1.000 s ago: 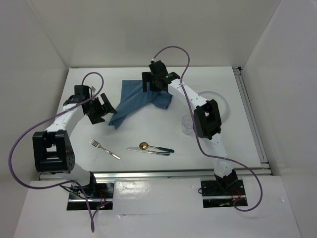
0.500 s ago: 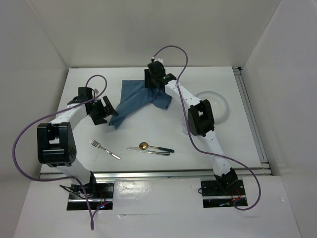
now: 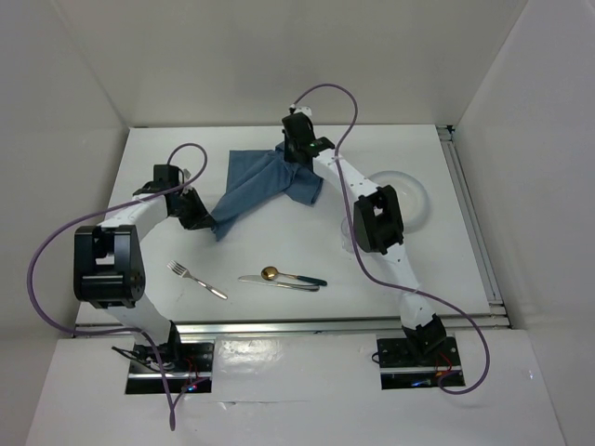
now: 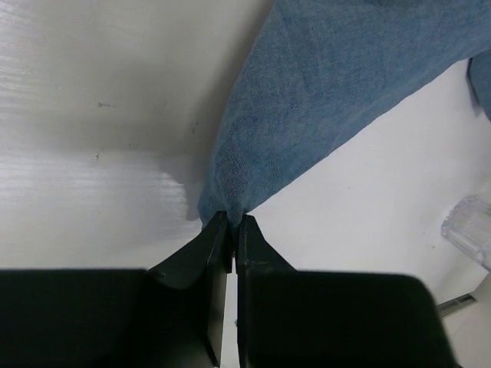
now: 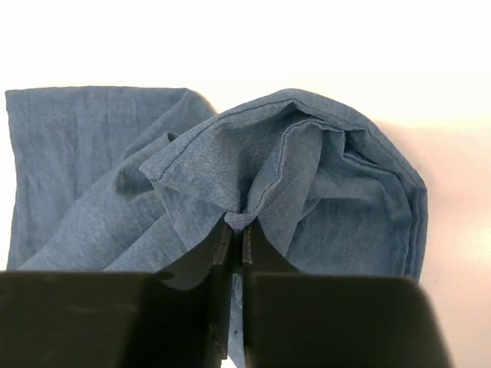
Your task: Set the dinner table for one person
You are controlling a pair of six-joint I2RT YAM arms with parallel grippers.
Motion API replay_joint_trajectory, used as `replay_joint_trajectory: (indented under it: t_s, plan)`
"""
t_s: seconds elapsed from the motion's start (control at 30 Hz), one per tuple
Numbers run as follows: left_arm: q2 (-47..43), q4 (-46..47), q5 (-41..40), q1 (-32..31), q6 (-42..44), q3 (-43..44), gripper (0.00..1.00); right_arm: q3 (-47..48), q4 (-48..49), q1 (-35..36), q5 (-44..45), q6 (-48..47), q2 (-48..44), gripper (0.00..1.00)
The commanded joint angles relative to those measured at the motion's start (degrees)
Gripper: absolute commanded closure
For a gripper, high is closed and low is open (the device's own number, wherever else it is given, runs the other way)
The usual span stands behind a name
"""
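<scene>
The left tool (image 4: 232, 224) pinches one corner of the blue cloth (image 4: 322, 84). The right tool (image 5: 236, 224) pinches a fold in it, at the upper middle of the table (image 3: 446, 260).

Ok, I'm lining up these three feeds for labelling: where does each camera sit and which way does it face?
Top external: fixed above and behind the bases, looking down on the table; both arms show, left gripper and right gripper at the blue cloth.
Left wrist: on the left arm, looking along its shut fingers at a cloth corner.
Right wrist: on the right arm, looking along its shut fingers at a bunched fold.
Shared: all three see the cloth; both wrist views show it pinched.
</scene>
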Motion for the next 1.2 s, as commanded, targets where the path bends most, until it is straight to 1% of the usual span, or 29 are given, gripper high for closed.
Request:
replay_joint_trajectory:
  t_s: [0.0,0.03,0.17,0.27,0.37,0.4,0.47,0.5,0.6,0.63,0.7,0.73,0.77,0.8,0.83,0.9,0.93,0.97,1.03,1.07,1.1,1.13,1.17]
  plan:
    - [0.9,1.1,0.2,0.0,-0.3,0.7,0.87,2.1,3.1,-0.8,-0.2,0.9,-0.8,0.98]
    - [0.9,0.4,0.2,0.0,-0.8,1.2,1.00,1.4,3.1,-0.8,-0.8,0.9,-1.6,1.00]
    - [0.9,-1.5,-0.4,0.0,-0.8,2.4,1.00,-1.9,4.3,-0.8,-1.8,1.5,-4.9,1.00]
    - [0.9,-2.8,-1.1,0.0,-0.2,5.9,1.00,-3.9,6.2,-1.4,-3.3,3.0,-6.7,1.00]
    - [0.9,-5.4,-1.8,0.0,0.3,11.4,1.00,-1.4,6.2,-2.7,-6.0,4.5,-7.3,1.00]
    - [1.5,-6.8,-1.8,0.0,0.3,15.3,1.00,0.7,6.2,-3.4,-6.6,4.5,-7.8,1.00]
    - [2.4,-9.2,-2.3,0.0,0.3,20.5,1.00,1.2,7.2,-4.2,-8.4,5.1,-9.4,1.00]
    - [2.4,-10.4,-2.3,0.0,0.9,26.1,1.00,-0.2,8.0,-4.8,-8.4,5.7,-12.3,1.00]
    - [3.0,-14.5,-2.3,0.6,1.5,33.8,1.00,-5.9,11.2,-5.3,-8.4,5.7,-18.6,1.00]
    - [2.5,-15.0,-2.3,1.3,1.5,37.2,1.00,-11.0,13.7,-5.8,-8.4,6.2,-23.5,1.00]
    - [0.7,-15.7,-2.3,1.9,1.5,39.3,1.00,-16.8,16.0,-6.5,-8.4,6.2,-28.4,1.00]
    - [0.0,-15.7,-1.6,1.9,1.5,39.3,1.00,-19.7,17.4,-6.6,-8.4,6.2,-33.1,1.00]
    - [-0.9,-15.7,-1.6,1.9,1.5,38.5,1.00,-26.1,18.1,-6.6,-8.4,6.2,-35.5,1.00]
    - [-3.1,-15.7,-1.1,1.9,1.5,37.4,1.00,-29.9,18.7,-6.6,-8.4,6.2,-37.9,1.00]
    - [-4.4,-15.7,-0.4,1.9,1.5,33.5,1.00,-38.6,20.2,-7.1,-8.4,7.1,-43.3,1.00]
    - [-7.4,-14.0,-0.4,1.9,1.5,27.8,1.00,-48.2,22.5,-7.1,-8.4,8.3,-49.1,1.00]
    - [-10.7,-13.3,-0.4,1.9,0.9,24.4,1.00,-53.0,24.6,-7.1,-9.0,9.9,-54.9,1.00]
    - [-12.3,-11.2,-0.4,1.9,0.9,17.5,1.00,-62.4,25.4,-7.1,-9.0,10.6,-57.5,1.00]
    - [-15.2,-9.6,0.1,1.9,-0.5,10.8,1.00,-71.0,26.1,-7.1,-9.0,13.3,-62.6,1.00]
    - [-17.1,-8.7,0.1,1.9,-0.5,5.4,0.86,-78.9,27.2,-7.1,-9.5,14.2,-67.2,1.00]
    - [-17.6,-8.7,-0.8,1.9,-1.0,3.5,0.74,-82.4,27.9,-7.1,-10.2,14.7,-69.1,1.00]
    - [-17.6,-8.7,-1.4,1.9,-1.0,2.2,0.58,-85.1,27.9,-7.1,-10.7,15.9,-70.6,1.00]
    - [-17.6,-8.7,-1.4,1.9,-1.0,1.5,0.43,-87.1,27.1,-7.1,-10.7,16.4,-72.7,0.92]
